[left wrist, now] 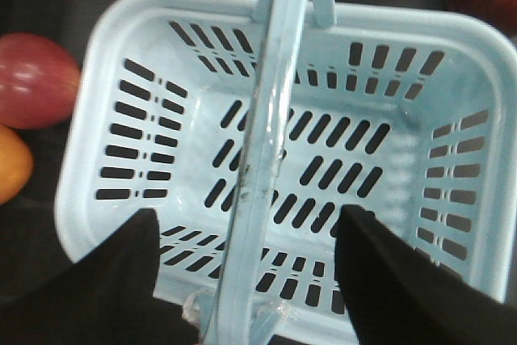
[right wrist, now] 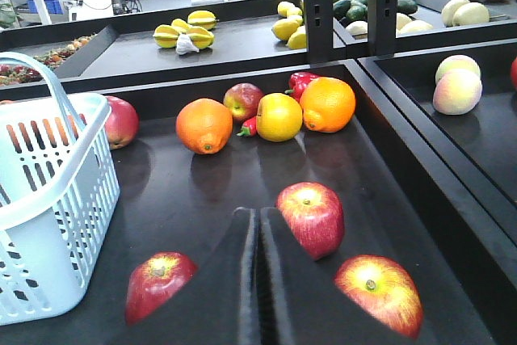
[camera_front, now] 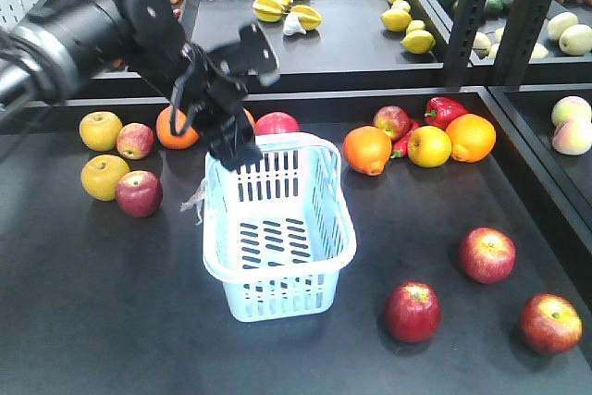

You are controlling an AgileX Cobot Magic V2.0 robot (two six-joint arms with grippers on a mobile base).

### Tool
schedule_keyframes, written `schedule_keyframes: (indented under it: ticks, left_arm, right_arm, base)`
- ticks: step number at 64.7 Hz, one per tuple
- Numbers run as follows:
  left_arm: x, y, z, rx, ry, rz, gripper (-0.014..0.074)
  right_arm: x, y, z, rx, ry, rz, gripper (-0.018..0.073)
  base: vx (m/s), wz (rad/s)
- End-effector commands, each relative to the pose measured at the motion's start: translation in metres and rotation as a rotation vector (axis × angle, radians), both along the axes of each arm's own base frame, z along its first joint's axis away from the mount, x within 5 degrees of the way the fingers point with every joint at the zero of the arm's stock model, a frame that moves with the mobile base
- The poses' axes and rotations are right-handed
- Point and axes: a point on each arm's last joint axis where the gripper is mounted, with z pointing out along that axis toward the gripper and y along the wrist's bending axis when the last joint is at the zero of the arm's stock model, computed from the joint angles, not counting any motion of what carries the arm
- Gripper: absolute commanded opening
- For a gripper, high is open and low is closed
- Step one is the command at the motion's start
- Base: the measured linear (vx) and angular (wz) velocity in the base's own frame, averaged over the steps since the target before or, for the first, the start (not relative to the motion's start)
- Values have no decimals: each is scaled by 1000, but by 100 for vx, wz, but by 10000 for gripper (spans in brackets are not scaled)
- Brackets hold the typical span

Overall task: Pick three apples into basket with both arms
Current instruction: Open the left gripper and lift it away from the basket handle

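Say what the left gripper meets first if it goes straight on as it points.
Probably the handle of the basket, which runs between the open fingers of the left gripper; beyond it lies the slotted floor. Depth is unclear.

The handle (left wrist: pixel 271 103) and left gripper (camera_front: pixel 233 156) obstruct the basket (camera_front: pixel 287 298) mouth.

- Left arm (camera_front: pixel 83 25) comes in from upper left, wrist bent steeply down.
- Left pincer (left wrist: pixel 249 214) points downward, fingers (left wrist: pixel 121 280) spread wide apart.
- Right pincer (right wrist: pixel 258 220) sits low, aimed forward, both tips pressed together, gripping nothing.
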Motion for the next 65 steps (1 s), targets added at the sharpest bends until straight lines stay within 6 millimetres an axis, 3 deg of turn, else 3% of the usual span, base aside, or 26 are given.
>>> schedule_keyframes:
  ticks: [1,12,19,29,36,44,52,65]
  left_arm:
    - [-18,8,58,-112,-117,48,461]
    - [-45,19,88,-141,-62,118,398]
    - [-69,29,110,-155,-34,168,258]
    - [-111,48,145,-202,-101,188,-11]
    - [-148,62,156,-237,-103,198,-9]
    - [-191,76,150,-282,-87,196,-8]
    - [-231,91,129,-365,-119,226,-8]
    - [-283,119,70,-522,-187,404,-8]
  right_arm:
    - [1,0,5,-1,-71,-7,-9]
    - [1,0,5,-1,-71,-7,-9]
    - [1,0,5,-1,-71,-7,-9]
    - [1,0,5,-1,-71,-7,-9]
    - [1,0,5,-1,-71,-7,-9]
    - [1,0,5,-1,-71,-7,-9]
    - [1,-1,5,-17,-76,-8,-9]
    - [1,-1,5,-17,-76,-8,-9]
  base:
    - [0,0]
    - [0,0]
    - [0,0]
    - [0,0]
    - [0,0]
    - [0,0]
    - [0,0]
    - [0,0]
